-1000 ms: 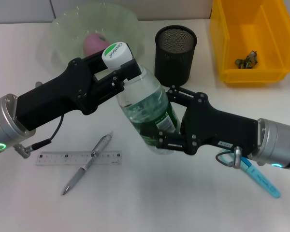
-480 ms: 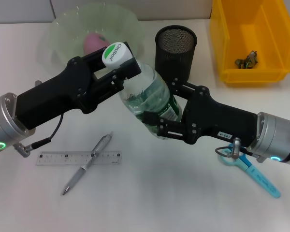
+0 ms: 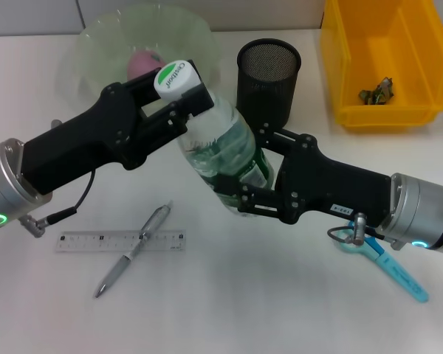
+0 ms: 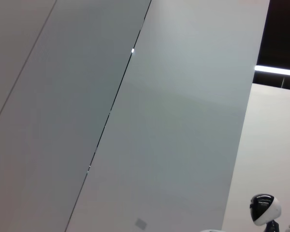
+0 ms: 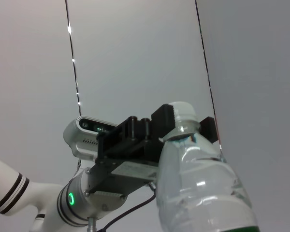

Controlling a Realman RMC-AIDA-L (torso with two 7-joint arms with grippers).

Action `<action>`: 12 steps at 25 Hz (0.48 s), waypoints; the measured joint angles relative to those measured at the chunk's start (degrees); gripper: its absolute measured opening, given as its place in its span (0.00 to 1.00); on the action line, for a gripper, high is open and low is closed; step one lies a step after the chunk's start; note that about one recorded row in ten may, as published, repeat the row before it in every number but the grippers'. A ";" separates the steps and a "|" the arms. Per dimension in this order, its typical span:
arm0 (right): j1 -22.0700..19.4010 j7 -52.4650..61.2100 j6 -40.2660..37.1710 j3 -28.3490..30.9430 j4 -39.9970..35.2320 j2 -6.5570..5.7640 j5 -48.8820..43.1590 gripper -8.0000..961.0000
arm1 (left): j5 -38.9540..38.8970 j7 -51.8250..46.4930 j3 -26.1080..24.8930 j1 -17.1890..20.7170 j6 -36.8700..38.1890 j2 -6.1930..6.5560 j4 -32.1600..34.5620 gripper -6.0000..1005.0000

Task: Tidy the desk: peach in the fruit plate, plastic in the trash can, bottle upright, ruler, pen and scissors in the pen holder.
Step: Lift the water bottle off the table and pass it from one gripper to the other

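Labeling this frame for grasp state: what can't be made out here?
- Head view: base of the bottle is hidden behind the right gripper.
- Head view: peach mostly covered by the left gripper and bottle cap.
- Head view: scissors handles partly hidden under the right arm.
- Head view: scrap in the yellow bin too small to identify.
- Left wrist view: only wall; nothing of the desk.
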 joint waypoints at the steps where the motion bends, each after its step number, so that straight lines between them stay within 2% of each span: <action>1: 0.00 0.00 0.02 -0.11 0.00 0.00 0.00 0.79 | -0.32 -0.13 0.00 0.00 0.00 0.03 0.06 0.45; 12: -0.24 0.00 0.23 -0.30 0.08 0.01 -0.15 0.79 | -0.82 -0.49 0.00 0.00 0.19 0.17 1.36 0.45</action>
